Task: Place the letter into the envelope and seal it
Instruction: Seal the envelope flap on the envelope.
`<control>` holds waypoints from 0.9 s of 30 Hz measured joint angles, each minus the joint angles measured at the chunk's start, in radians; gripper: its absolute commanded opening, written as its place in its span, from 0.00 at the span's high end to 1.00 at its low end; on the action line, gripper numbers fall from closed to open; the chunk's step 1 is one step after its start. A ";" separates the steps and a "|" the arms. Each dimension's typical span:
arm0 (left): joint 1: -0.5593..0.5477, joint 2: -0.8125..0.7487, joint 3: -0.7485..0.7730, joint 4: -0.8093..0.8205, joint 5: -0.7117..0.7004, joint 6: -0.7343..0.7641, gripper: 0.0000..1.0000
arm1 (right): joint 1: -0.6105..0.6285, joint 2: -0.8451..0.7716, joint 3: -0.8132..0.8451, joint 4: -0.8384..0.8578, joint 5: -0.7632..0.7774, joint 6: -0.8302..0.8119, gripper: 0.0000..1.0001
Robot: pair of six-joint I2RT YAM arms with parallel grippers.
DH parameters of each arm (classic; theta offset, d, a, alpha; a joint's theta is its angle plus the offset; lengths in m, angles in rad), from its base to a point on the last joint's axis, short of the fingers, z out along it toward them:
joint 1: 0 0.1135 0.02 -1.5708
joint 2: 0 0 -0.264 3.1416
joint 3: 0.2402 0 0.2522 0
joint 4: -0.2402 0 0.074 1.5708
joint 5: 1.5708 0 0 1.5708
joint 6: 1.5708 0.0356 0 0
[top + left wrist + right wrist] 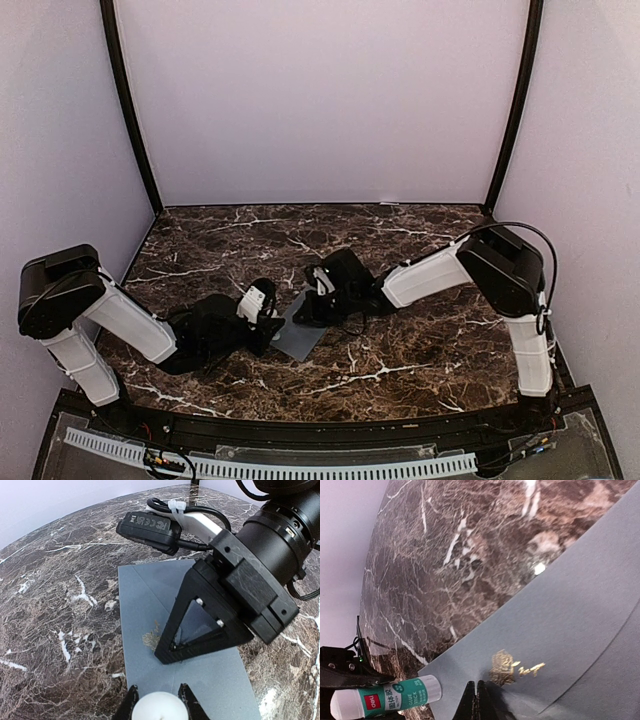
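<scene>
We see the envelope (145,605) lying flat on the dark marble table (60,605), slate-grey, with a faint fold line running along it and a small gold mark (150,639) near its middle. The right gripper (167,657) comes in from the upper right and bears down on the envelope just beside that mark, its black fingers drawn together to a single tip, with its wrist camera (150,527) and a cable standing out behind it. At the bottom edge we find the left gripper (159,702) clamped on a white round-ended object (159,709), which sits just above the envelope's near end.
</scene>
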 measured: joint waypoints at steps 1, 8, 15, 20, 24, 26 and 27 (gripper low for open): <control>0.000 0.000 0.000 0.000 0.000 0.000 1.00 | 0.008 0.000 0.000 0.000 -0.005 0.002 1.00; 0.000 0.001 0.000 0.000 0.000 0.000 1.00 | 0.026 0.008 -0.001 0.015 -0.014 0.013 1.00; 0.000 0.002 0.000 0.001 -0.001 0.000 1.00 | 0.008 0.009 0.000 0.021 -0.014 0.029 1.00; 0.000 0.006 0.002 0.005 -0.001 0.000 1.00 | -0.029 0.011 0.000 0.028 -0.013 0.029 1.00; 0.000 0.010 0.006 0.005 -0.002 0.000 1.00 | -0.055 0.016 0.000 0.043 -0.013 0.029 1.00; 0.000 0.012 0.007 0.006 -0.002 0.000 1.00 | -0.061 0.020 0.000 0.051 -0.014 0.029 1.00; 0.000 0.012 0.008 0.005 -0.002 0.000 1.00 | -0.063 0.021 0.000 0.055 -0.014 0.029 1.00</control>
